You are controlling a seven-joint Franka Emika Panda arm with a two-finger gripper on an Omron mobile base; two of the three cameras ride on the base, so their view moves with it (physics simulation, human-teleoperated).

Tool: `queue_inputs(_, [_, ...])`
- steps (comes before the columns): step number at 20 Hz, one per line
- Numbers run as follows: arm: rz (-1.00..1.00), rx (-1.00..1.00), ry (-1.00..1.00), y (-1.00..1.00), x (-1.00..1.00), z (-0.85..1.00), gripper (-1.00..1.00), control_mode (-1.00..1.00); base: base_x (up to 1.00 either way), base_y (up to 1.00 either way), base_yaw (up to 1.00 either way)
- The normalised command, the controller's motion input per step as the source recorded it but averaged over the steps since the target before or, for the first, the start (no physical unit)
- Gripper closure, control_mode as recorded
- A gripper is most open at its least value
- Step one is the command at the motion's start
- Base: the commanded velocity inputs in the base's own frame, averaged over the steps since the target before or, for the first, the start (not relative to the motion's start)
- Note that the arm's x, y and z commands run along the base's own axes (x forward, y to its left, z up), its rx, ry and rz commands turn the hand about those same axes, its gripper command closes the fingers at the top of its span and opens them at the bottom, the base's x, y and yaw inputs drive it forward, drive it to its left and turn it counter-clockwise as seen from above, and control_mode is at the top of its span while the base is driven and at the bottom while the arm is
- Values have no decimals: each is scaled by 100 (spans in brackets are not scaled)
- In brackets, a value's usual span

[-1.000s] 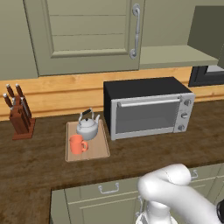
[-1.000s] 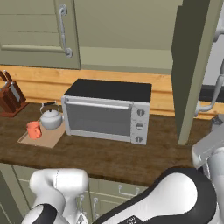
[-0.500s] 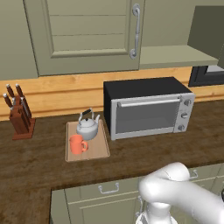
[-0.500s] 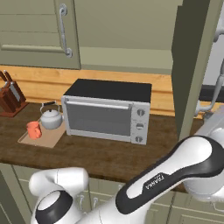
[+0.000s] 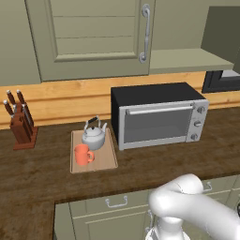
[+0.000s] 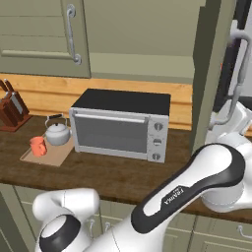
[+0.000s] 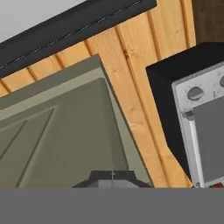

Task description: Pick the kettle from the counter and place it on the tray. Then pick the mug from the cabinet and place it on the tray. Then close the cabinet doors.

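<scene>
Kettle (image 5: 93,136): silvery, sitting on the tray (image 5: 108,161), at its back half, just left of the toaster oven (image 5: 159,117).
Mug (image 5: 83,154): orange, standing on the tray in front of the kettle, close beside it.
Tray: lying flat on the counter (image 5: 42,173), between the knife block (image 5: 20,125) and the toaster oven.
Cabinet doors: the left door (image 5: 96,35) is lying shut; the right door (image 6: 209,74) is standing open, edge-on, in the right base view.
Gripper: fingertips are not showing clearly in the hand view; whether the jaws are parted or closed cannot be told, nor any hold.
Change: kettle, mug and tray are staying as half a second ago; the arm has moved up toward the open door's handle.
</scene>
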Motion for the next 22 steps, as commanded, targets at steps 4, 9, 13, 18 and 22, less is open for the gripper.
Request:
queue_inputs(4, [20,0,-8,92,1,25,100,-100,0,0,0])
queue_inputs(9, [11,0,-9,26,-2,58,100,-100,0,0,0])
queue_inputs(13, [0,0,0,-4,1,62,100,-100,0,0,0])
queue_inputs(18, [7,0,9,13,52,24,100,-100,0,0,0])
queue_inputs(22, [27,0,10,45,92,-11,100,-100,0,0,0])
